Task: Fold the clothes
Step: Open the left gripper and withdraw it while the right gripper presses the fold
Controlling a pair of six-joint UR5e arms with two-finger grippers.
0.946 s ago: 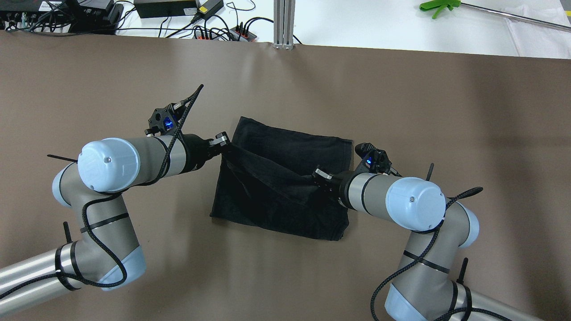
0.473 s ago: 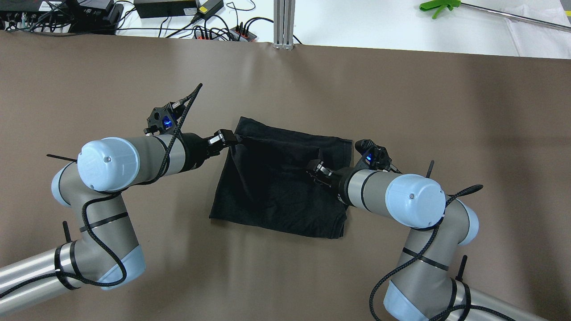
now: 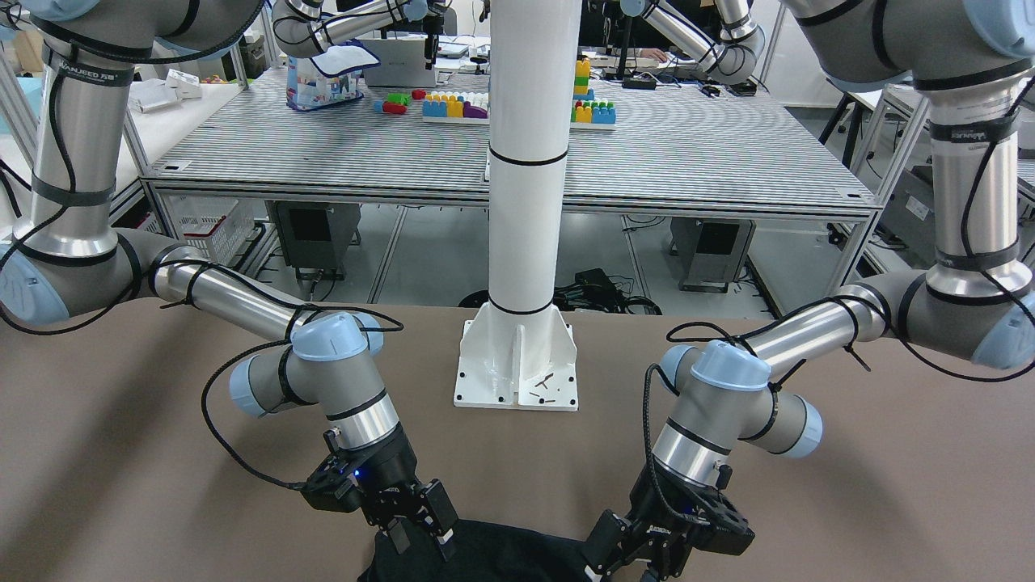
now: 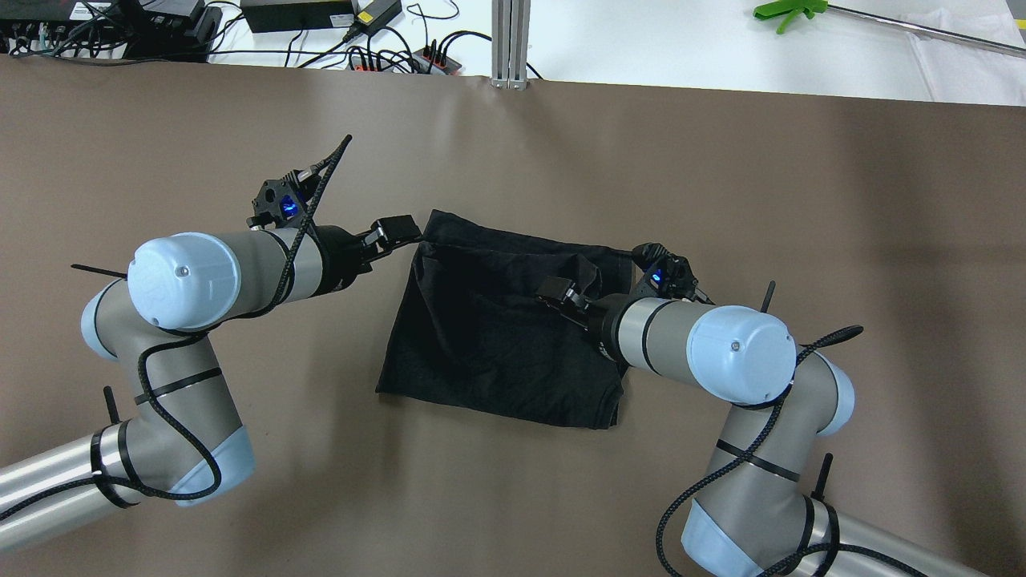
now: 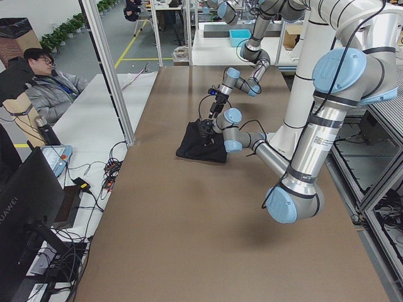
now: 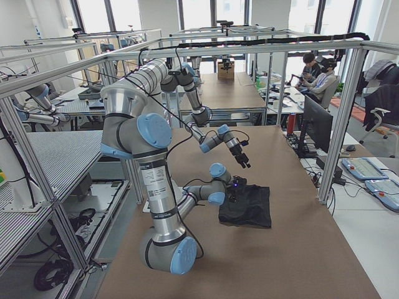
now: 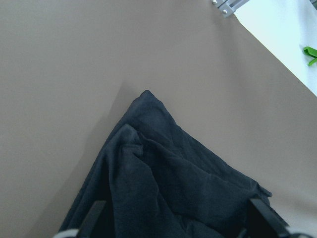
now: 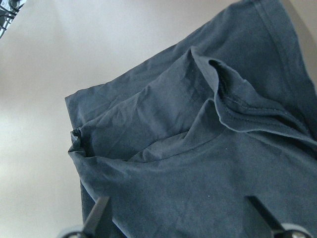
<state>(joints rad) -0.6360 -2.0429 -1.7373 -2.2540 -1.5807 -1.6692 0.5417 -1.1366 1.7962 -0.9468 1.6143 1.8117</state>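
Well inside the table's [image 4: 721, 200] edges lie clothes [image 4: 489, 336].

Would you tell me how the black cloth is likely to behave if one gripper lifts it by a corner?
Probably floppy: the black cloth lies in soft folds and creases, so it would likely drape and sag from the pinch. It looks thin and light, so a push may bunch it rather than slide it whole.

Bare table [image 4: 761, 176] gives you wide lanes L, R & beyond the black cloth [image 4: 497, 344]. Robot side: white pillar base [image 3: 516, 368] blocks mid-table. Alu post [image 4: 510, 44] + cables [image 4: 385, 56] at far edge, prob. off the table.
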